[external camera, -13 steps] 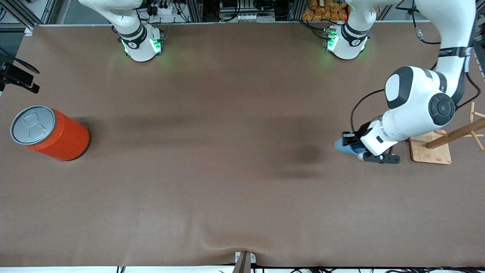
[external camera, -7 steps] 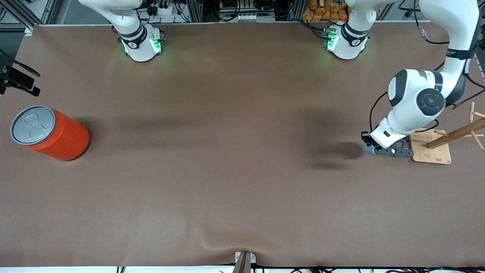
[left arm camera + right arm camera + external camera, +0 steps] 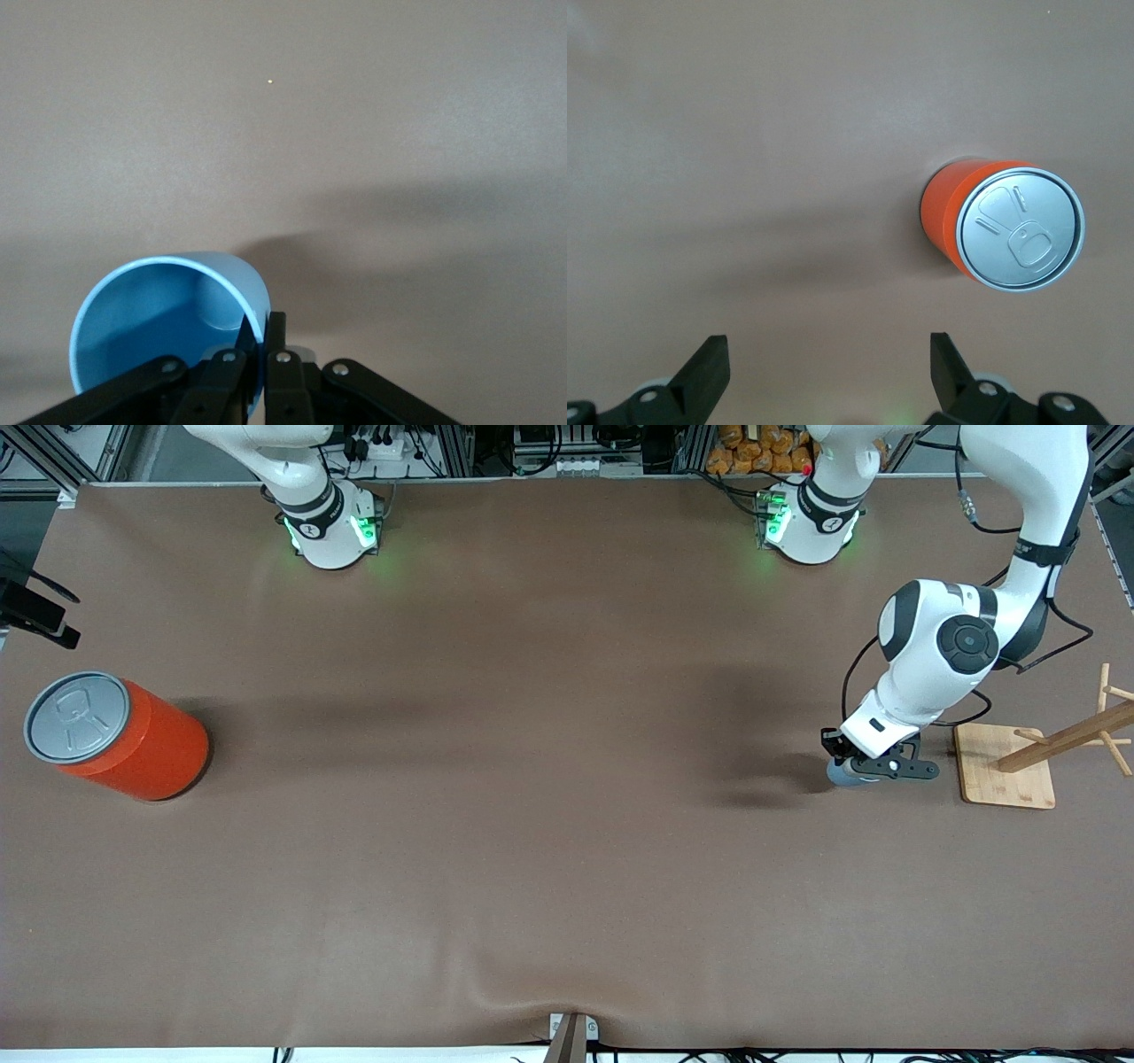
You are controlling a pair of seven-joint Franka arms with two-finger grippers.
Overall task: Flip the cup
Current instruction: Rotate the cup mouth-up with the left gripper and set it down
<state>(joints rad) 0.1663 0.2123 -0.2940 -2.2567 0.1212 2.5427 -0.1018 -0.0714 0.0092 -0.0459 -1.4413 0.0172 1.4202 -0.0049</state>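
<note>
The cup (image 3: 168, 319) is a small light-blue tumbler, and its deeper blue inside faces the left wrist camera. My left gripper (image 3: 264, 332) is shut on its rim, one finger inside and one outside the wall. In the front view the left gripper (image 3: 873, 766) hangs low over the table beside the wooden rack's base. Only a bluish sliver of the cup (image 3: 842, 773) shows under it. My right gripper (image 3: 828, 354) is open and holds nothing, high above the table near the orange can.
A large orange can (image 3: 120, 735) with a grey pull-tab lid stands at the right arm's end of the table; the right wrist view shows this can (image 3: 1005, 226) too. A wooden peg rack on a flat base (image 3: 1005, 766) stands next to the left gripper.
The left wrist has swung round with the cup. A second ago the cup stuck out sideways toward the right arm's end; now it sits tucked under the gripper. The right arm barely moved.
</note>
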